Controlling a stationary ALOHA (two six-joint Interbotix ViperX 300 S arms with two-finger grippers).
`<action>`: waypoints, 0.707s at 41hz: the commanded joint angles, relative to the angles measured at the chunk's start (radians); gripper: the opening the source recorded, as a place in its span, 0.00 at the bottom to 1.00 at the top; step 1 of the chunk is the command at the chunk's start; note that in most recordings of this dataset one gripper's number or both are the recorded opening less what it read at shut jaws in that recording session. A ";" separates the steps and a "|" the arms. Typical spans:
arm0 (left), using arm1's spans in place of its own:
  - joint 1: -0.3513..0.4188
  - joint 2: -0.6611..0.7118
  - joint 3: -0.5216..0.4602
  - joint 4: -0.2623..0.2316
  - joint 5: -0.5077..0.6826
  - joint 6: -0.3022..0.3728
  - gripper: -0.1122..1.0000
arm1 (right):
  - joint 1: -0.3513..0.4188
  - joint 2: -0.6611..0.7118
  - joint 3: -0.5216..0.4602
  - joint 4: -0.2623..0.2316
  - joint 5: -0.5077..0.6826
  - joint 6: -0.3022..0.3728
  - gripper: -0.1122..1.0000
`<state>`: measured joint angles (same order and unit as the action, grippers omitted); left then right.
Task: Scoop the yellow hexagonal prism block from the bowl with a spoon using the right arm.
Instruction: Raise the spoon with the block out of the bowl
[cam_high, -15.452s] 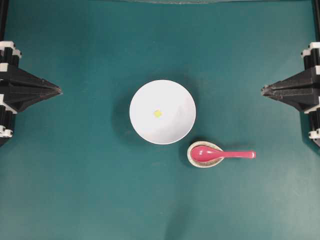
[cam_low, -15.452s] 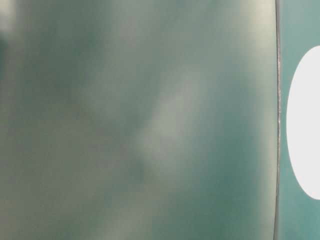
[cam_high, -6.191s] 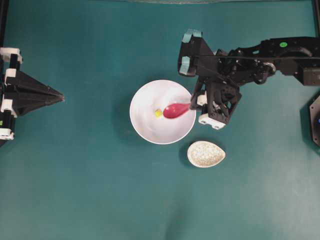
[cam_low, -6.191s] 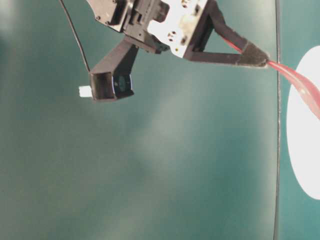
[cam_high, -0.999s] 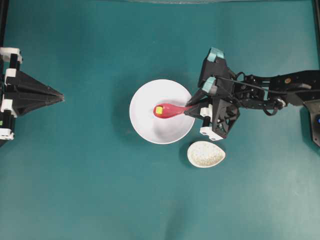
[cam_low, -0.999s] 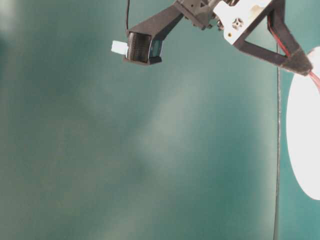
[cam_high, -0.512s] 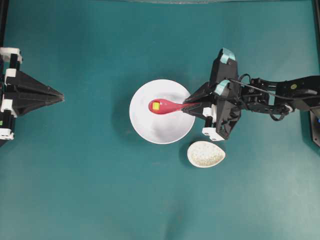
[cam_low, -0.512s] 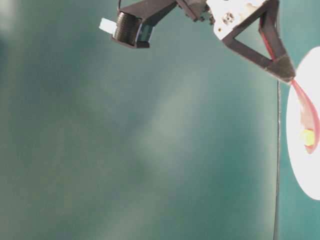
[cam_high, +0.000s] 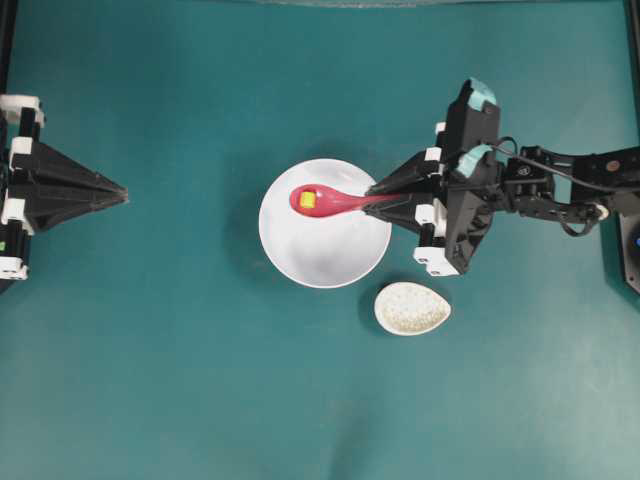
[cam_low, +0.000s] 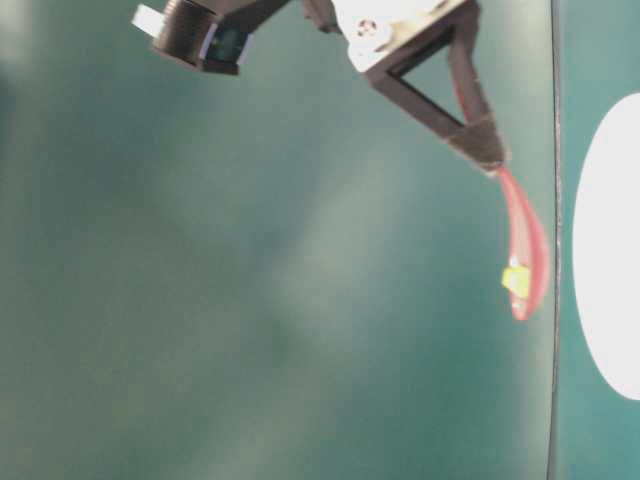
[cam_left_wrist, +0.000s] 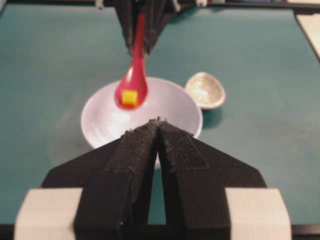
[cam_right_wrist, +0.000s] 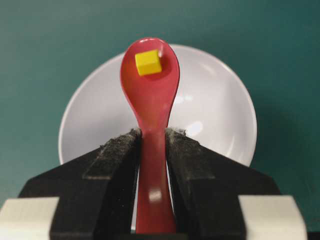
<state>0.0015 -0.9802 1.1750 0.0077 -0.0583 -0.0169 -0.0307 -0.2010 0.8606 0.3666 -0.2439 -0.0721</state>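
My right gripper (cam_high: 378, 198) is shut on the handle of the pink-red spoon (cam_high: 325, 202) and holds it in the air above the white bowl (cam_high: 330, 255). The yellow block (cam_high: 308, 200) lies in the spoon's scoop. In the right wrist view the spoon (cam_right_wrist: 151, 100) runs out from between the jaws (cam_right_wrist: 152, 134) with the block (cam_right_wrist: 148, 62) near its tip, over the bowl (cam_right_wrist: 215, 110). The table-level view shows the spoon (cam_low: 525, 250) with the block (cam_low: 516, 281) lifted off the bowl (cam_low: 605, 250). My left gripper (cam_high: 118, 185) is shut and empty at the left edge.
A small speckled egg-shaped spoon rest (cam_high: 412, 308) lies empty on the teal table just below and right of the bowl. It also shows in the left wrist view (cam_left_wrist: 205, 90). The right arm (cam_high: 560, 185) reaches in from the right edge.
The spoon has risen out of the bowl with the yellow block in its scoop, and the right gripper has moved in from the right toward the bowl. The left arm has moved only slightly.
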 joint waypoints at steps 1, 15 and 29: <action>0.002 0.005 -0.028 0.003 -0.005 -0.002 0.14 | 0.002 -0.044 -0.020 0.003 -0.011 0.002 0.32; 0.002 0.005 -0.029 0.002 -0.005 -0.002 0.14 | 0.002 -0.091 -0.032 0.002 -0.008 0.002 0.32; 0.002 0.005 -0.028 0.003 -0.006 -0.002 0.14 | 0.003 -0.094 -0.043 0.003 -0.005 0.000 0.32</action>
<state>0.0015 -0.9787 1.1750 0.0077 -0.0568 -0.0169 -0.0307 -0.2730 0.8422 0.3682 -0.2439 -0.0706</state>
